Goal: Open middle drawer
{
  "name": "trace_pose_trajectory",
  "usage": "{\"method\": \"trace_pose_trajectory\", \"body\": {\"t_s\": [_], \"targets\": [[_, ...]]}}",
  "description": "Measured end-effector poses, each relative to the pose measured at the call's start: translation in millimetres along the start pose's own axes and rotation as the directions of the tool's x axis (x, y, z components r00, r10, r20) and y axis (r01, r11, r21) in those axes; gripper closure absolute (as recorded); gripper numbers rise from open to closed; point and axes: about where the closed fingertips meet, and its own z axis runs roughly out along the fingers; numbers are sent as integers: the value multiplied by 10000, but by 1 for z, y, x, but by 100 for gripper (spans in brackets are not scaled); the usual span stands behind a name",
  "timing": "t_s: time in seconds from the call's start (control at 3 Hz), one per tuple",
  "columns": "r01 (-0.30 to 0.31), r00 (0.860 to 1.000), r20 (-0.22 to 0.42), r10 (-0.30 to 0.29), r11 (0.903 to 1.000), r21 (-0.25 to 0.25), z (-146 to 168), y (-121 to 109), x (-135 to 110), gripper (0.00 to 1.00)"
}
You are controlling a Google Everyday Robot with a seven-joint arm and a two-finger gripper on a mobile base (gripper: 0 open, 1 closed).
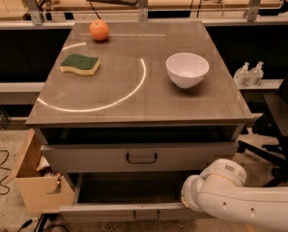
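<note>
The middle drawer (110,210) is the wide, shallow grey one low on the cabinet. It stands pulled out, with a dark interior and a small dark loop handle (146,216) at the centre of its low front. Above it the taller-fronted grey drawer (86,157) is closed. My white arm (231,197) reaches in from the lower right, and its end lies over the right part of the open drawer's front. My gripper itself does not show; it is hidden by the arm or below the picture's edge.
On the cabinet top (134,100) sit an orange (99,30), a green and yellow sponge (79,64) and a white bowl (187,69). A light-brown cardboard box (35,190) stands at the left of the drawers. A dark chair (279,124) is at the right.
</note>
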Motion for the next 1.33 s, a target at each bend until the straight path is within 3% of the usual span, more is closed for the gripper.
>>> {"method": "trace_pose_trajectory", "body": {"t_s": [0.67,1.33], "targets": [[-49,9994,335,37,9994,348,28,-14,8,100],[-298,9984,494,281,9990,342,64,-21,13,100]]}}
